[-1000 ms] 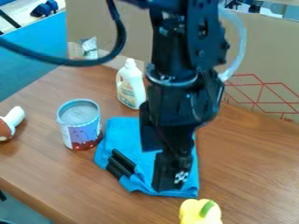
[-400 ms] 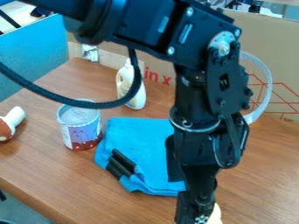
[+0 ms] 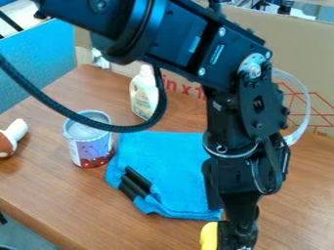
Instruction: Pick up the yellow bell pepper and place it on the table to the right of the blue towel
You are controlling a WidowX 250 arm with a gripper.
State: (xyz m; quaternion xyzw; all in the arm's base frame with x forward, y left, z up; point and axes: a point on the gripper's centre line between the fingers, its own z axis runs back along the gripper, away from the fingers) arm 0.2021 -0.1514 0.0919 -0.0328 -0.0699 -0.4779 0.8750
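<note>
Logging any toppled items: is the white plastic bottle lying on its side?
No, the white plastic bottle stands upright on the brown wooden table, beyond the blue cloth.

Lab-like robotics workspace, jointed black arm (image 3: 238,117) over wooden table (image 3: 65,190), cardboard wall (image 3: 310,58) at two o'clock, blue panel (image 3: 39,58) at ten o'clock

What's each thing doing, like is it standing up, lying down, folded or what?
Tin can: upright, top looks open
White bottle: upright
Blue towel: folded, lying flat
Two black cylinders: lying side by side on the towel
Toy mushroom: lying on its side
Yellow pepper: partly hidden by the tool
Tool: pointing down, right at the pepper
</note>
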